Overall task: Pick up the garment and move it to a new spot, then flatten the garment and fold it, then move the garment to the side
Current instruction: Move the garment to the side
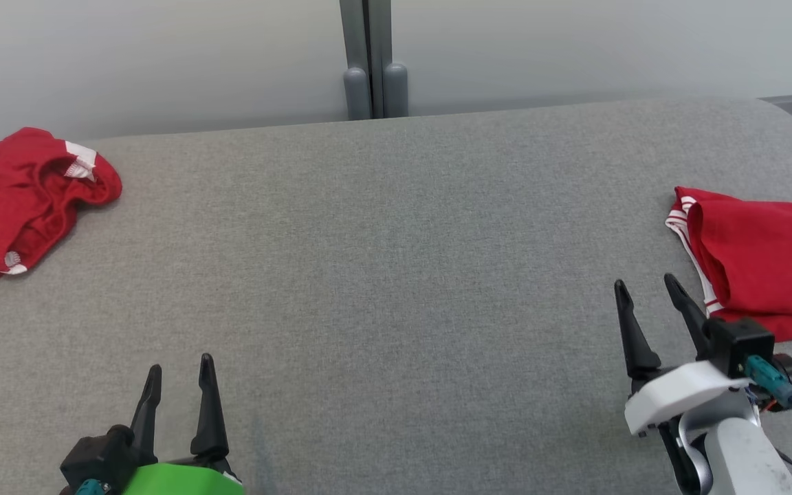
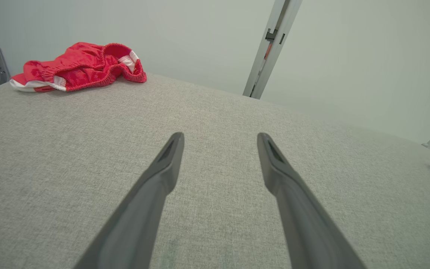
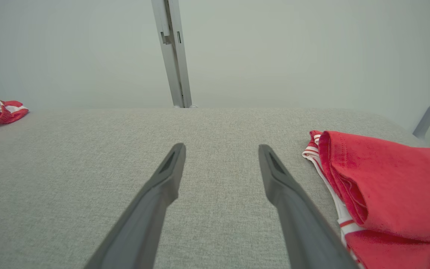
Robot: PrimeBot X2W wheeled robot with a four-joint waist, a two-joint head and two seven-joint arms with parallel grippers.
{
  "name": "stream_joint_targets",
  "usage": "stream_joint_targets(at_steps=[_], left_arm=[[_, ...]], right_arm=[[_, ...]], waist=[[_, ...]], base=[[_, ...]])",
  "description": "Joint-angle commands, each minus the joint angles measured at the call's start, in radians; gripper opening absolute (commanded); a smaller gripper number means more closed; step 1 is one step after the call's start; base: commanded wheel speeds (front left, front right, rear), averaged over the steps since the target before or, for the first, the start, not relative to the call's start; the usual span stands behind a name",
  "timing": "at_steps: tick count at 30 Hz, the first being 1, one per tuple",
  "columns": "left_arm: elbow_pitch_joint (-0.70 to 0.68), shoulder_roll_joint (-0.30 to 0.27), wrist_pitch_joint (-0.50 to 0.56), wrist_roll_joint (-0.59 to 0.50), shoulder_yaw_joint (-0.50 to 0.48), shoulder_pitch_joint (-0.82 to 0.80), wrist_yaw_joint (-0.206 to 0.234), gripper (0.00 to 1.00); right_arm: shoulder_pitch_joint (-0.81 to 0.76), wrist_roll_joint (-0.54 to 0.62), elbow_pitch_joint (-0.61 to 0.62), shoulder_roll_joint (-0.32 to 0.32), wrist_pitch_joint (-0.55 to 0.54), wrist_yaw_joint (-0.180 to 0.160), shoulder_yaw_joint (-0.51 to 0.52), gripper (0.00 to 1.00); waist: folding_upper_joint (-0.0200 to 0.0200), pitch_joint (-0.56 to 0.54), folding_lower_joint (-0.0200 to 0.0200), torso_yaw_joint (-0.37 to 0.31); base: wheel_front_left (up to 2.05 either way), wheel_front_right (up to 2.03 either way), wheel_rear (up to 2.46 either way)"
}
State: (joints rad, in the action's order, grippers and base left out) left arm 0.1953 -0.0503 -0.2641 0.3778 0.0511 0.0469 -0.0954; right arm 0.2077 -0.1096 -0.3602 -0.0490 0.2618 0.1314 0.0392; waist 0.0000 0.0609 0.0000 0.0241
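Crumpled red garment (image 1: 25, 192) lies far left on grey counter (image 1: 396, 275). Folded red garment (image 1: 767, 261) lies at right edge, just beside right gripper (image 1: 645, 280). Left gripper (image 1: 181, 363) near left. Both grippers spread wide, holding nothing.

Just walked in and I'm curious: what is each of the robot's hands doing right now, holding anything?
Left hand: open, holding nothing.
Right hand: open, holding nothing, beside the folded red garment.
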Motion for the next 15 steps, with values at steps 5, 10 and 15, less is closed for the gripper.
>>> stream_joint_targets(at_steps=[5,10,15], left_arm=[[-0.017,-0.001,0.0,0.007,0.003,0.043,0.008,1.0],[-0.014,-0.001,0.0,0.009,0.012,0.055,0.006,1.0],[-0.011,-0.001,0.0,0.004,0.011,0.046,0.005,1.0]], right_arm=[[-0.094,-0.033,0.04,-0.003,0.004,-0.002,0.006,1.0],[-0.14,-0.042,0.049,-0.003,0.004,-0.002,0.02,1.0],[-0.148,-0.041,0.049,-0.003,0.004,-0.002,0.013,1.0]], waist=[[0.0,-0.039,0.0,0.022],[0.0,-0.052,0.0,0.026],[0.0,-0.053,0.0,0.021]], base=[[0.0,0.0,0.0],[0.0,0.0,0.0],[0.0,0.0,0.0]])
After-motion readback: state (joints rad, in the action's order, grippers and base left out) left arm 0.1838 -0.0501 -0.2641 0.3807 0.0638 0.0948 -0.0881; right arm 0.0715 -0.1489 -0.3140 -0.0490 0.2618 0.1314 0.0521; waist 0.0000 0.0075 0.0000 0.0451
